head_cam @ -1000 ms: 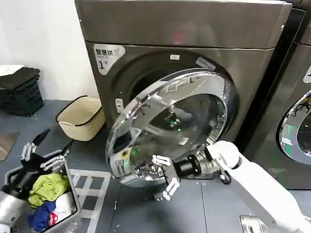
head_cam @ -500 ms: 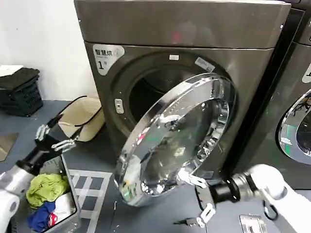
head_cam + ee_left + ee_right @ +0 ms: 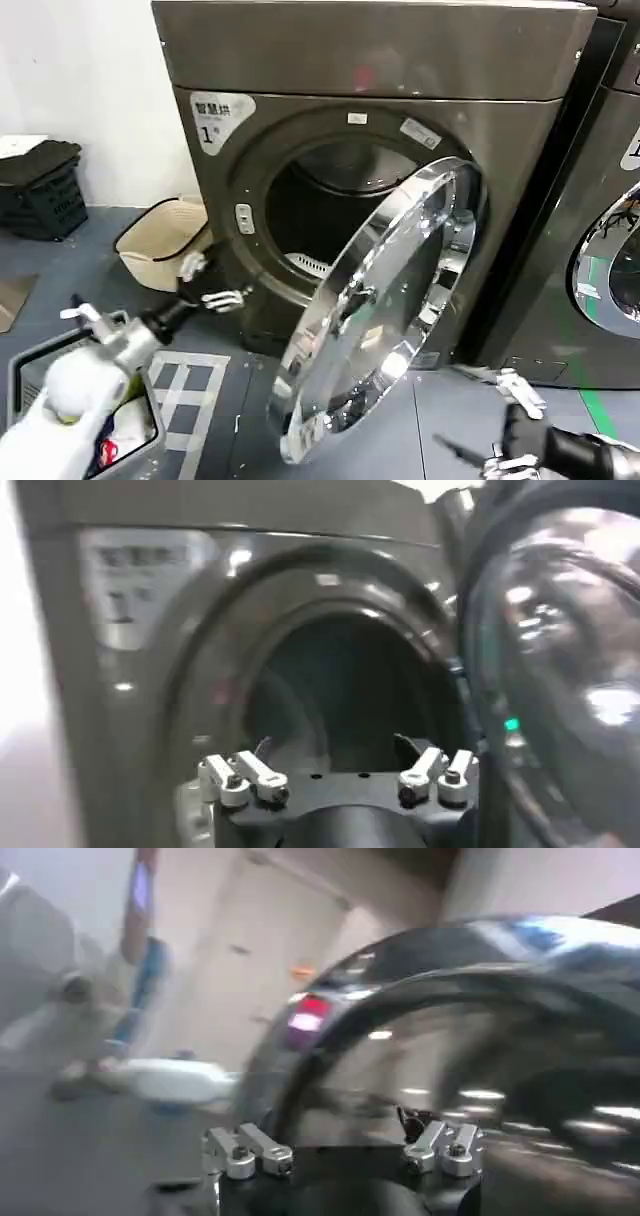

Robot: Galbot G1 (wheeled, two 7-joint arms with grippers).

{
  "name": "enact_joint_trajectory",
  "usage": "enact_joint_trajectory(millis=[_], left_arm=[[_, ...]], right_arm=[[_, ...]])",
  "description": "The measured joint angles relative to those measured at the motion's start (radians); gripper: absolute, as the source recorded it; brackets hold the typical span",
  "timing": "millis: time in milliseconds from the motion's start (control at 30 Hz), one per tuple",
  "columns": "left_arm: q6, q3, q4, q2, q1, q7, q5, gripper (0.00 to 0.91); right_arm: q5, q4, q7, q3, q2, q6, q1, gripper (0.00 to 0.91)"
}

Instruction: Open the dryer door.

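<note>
Dryer door (image 3: 385, 310): swung well out from the bronze-grey machine marked "1" (image 3: 380, 60), hinged on its right, chrome ring edge-on to the head view, free edge low and near the floor (image 3: 240, 430)
Drum opening (image 3: 330, 230): mostly exposed, dark inside
Right hand (image 3: 505, 425): low at the near right, just past the door's lower edge, fingers spread and released, touching nothing; its wrist view looks onto the curved chrome rim (image 3: 450, 958)
Left hand (image 3: 205, 285): raised at the left of the opening, between the cream basket (image 3: 165, 240) and the door, fingers apart and empty, pointed at the drum mouth
Laundry bin (image 3: 20, 370): near left, under the left arm, coloured clothes inside
Task state: judged not yet done, the door stands only partly open
Risk, door: nothing holds it, so it may drift back toward the opening if its hinge is loose
Risk, right hand: close to the rim, a careless pull-away could knock the door or scrape the chrome
Risk, left hand: moving forward, it could clip the opening's edge or the door's inner face
</note>
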Motion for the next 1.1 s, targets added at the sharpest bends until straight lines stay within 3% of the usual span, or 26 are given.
enact_joint_trajectory(millis=[100,233,400,500,633,833,1100], left_arm=[[-0.004,0.075,0.024,-0.012,-0.048,0.004,0.001,0.907],[-0.010,0.161,0.047,-0.025,-0.103,0.006,0.007,0.907],[-0.019,0.261,0.068,-0.039,-0.165,0.007,0.020,0.907],[-0.019,0.315,0.071,-0.048,-0.196,0.007,0.024,0.907],[-0.020,0.377,0.084,-0.066,-0.235,0.007,0.030,0.907],[-0.022,0.473,0.111,-0.092,-0.293,0.007,0.046,0.907],[-0.023,0.576,0.153,-0.147,-0.363,0.006,0.067,0.907]], right_arm=[[-0.055,0.029,0.178,0.079,0.061,-0.029,-0.058,0.907],[-0.143,0.061,0.419,0.186,0.149,-0.117,-0.105,0.907],[-0.202,0.073,0.678,0.323,0.259,-0.285,-0.089,0.907],[-0.284,0.061,0.813,0.408,0.326,-0.401,-0.050,0.907],[-0.372,0.018,0.918,0.509,0.399,-0.500,-0.004,0.907],[-0.466,-0.071,0.977,0.660,0.474,-0.512,0.055,0.907],[-0.496,-0.197,0.999,0.806,0.486,-0.474,0.057,0.907]])
